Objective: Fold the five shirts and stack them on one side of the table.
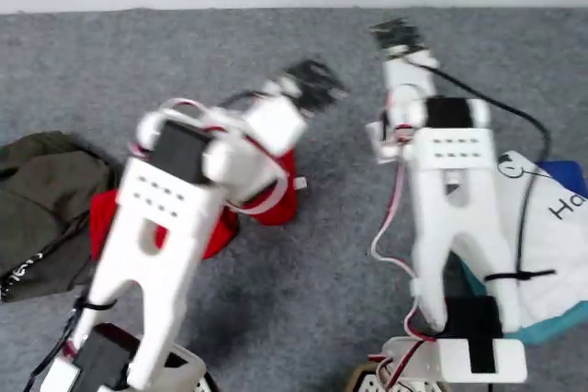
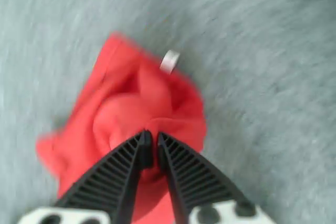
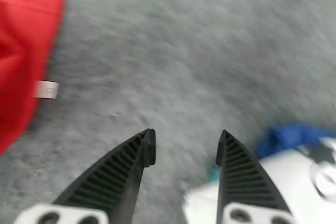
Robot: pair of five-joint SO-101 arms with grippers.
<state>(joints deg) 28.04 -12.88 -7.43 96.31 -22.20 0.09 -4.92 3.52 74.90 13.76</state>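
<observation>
A: Where is the red shirt (image 2: pixel 131 98) right now?
B: Bunched on the grey table (image 1: pixel 322 291), left of the middle, under the left arm. The left gripper (image 2: pixel 151 137) has its jaws drawn almost together, with a pinch of red cloth between the tips.
A: Why pinch it in the middle of the heap?
B: My guess is that it means to lift the cloth so it can be spread flat. The fabric puckers toward the tips, and a small white tag (image 2: pixel 169 61) lies free at the far edge.
A: And the right gripper (image 3: pixel 186 140)?
B: Jaws half open, nothing in them, hanging over bare table between the red shirt and the pile at the right edge. It looks placed to take a second corner, though that is only a reading.
A: What is in that pile?
B: A white shirt (image 1: pixel 551 227) on top, a blue shirt (image 1: pixel 565 172) showing behind it and a teal shirt (image 1: pixel 551 330) beneath. That seems to be the stacking side.
A: Anything else waiting?
B: An olive shirt (image 1: pixel 46 199), crumpled at the left edge, just beside the red one and not yet folded.
</observation>
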